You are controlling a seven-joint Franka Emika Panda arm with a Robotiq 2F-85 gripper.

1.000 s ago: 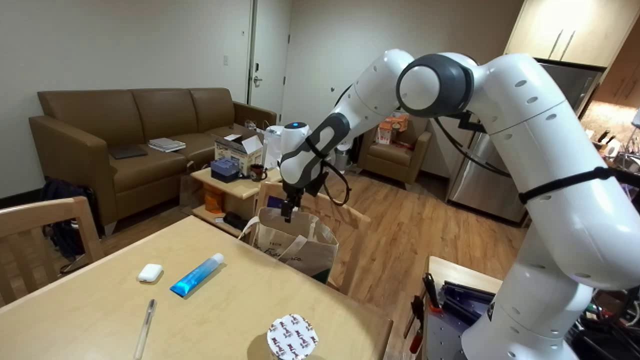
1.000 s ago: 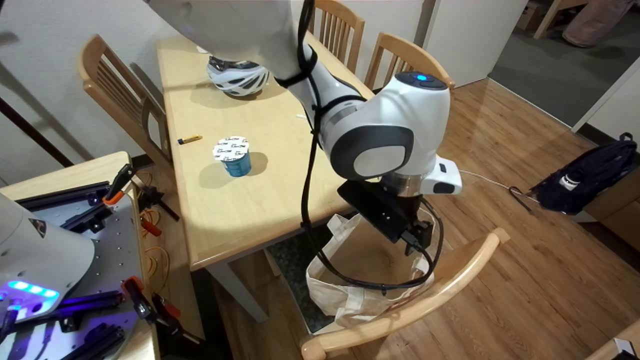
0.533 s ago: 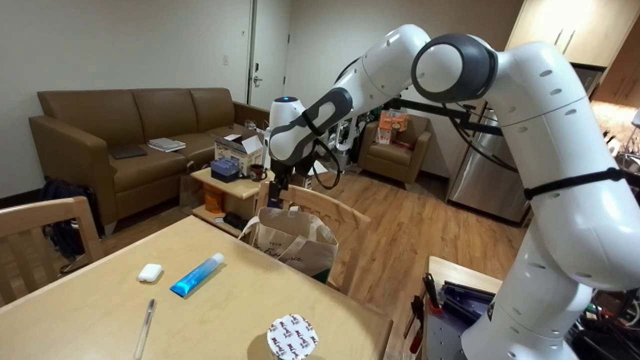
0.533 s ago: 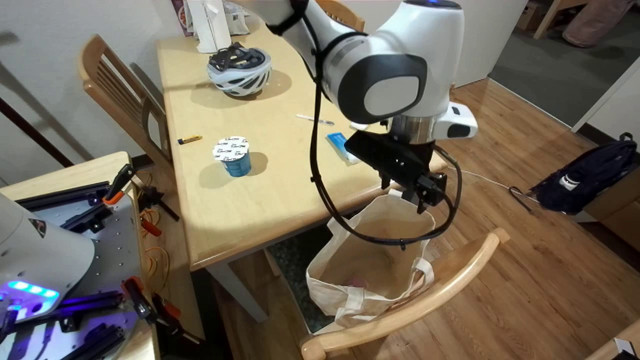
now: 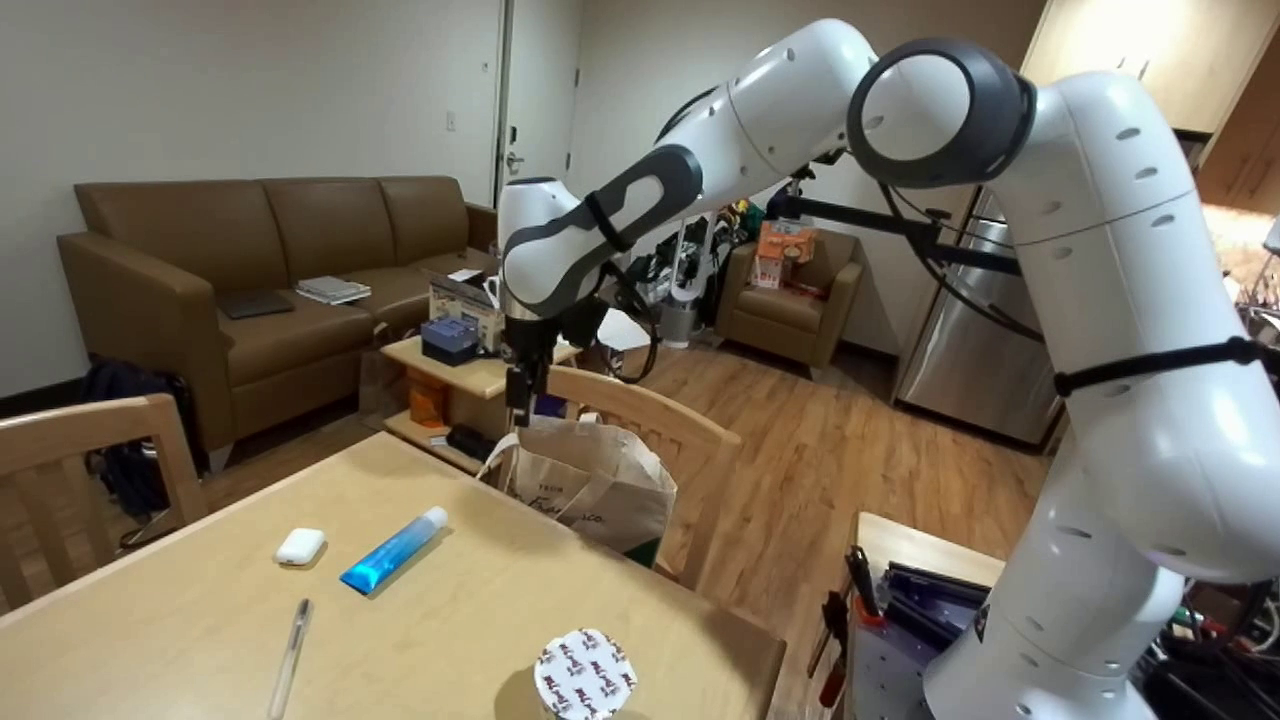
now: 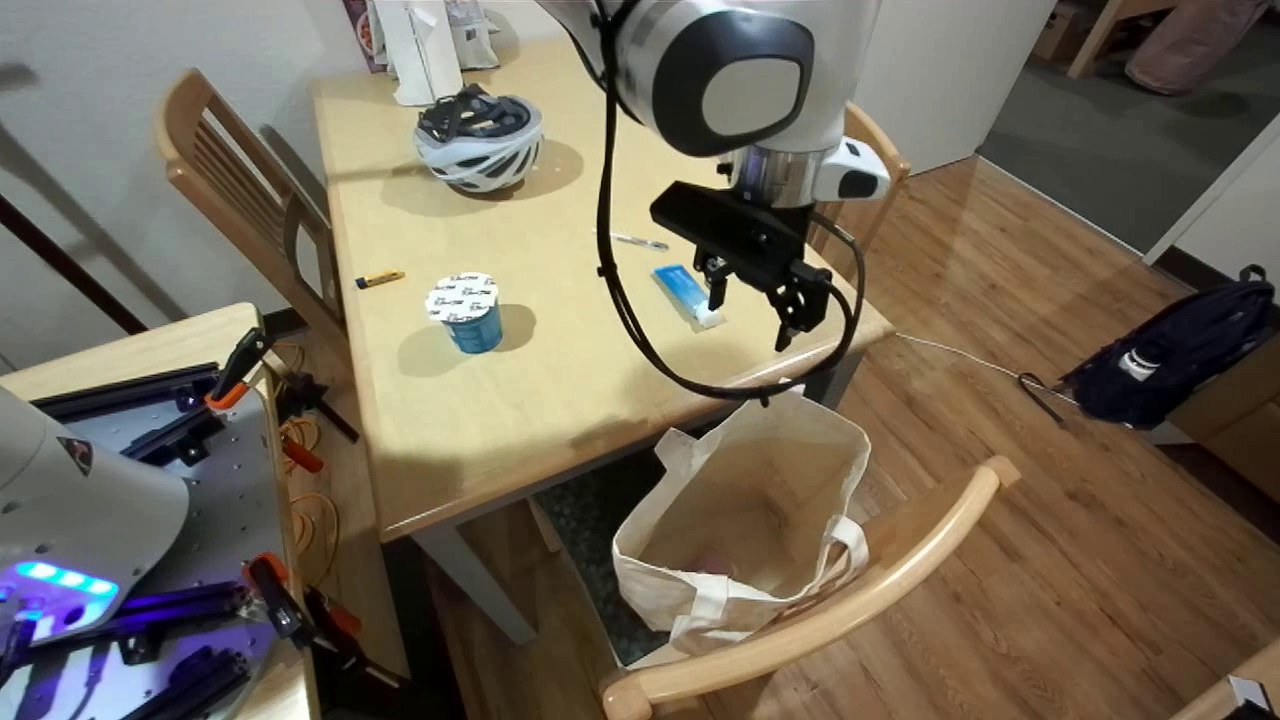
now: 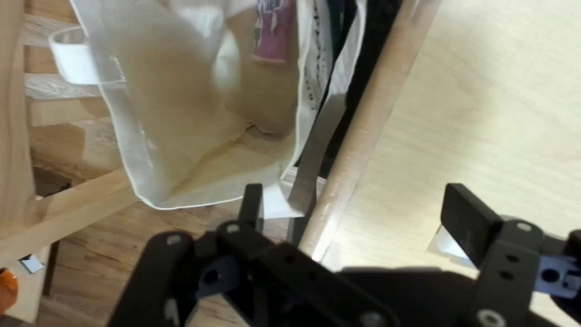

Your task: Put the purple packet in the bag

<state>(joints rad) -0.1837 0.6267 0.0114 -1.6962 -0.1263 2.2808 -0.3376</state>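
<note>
The purple packet lies inside the bag, seen near the top of the wrist view. In an exterior view only a faint pinkish patch of it shows at the bag's bottom. The cream cloth bag stands open and upright on a chair beside the table; it also shows in both exterior views. My gripper is open with nothing between its fingers. It hangs above the table edge and the bag's near rim, apart from both, as an exterior view also shows.
The table holds a blue tube, a white case, a pen, a lidded cup, a yellow marker and a helmet. The chair back rises beside the bag.
My gripper has risen from the bag's opening and moved sideways toward the table edge and the blue tube. The bag and the table objects have not moved.
</note>
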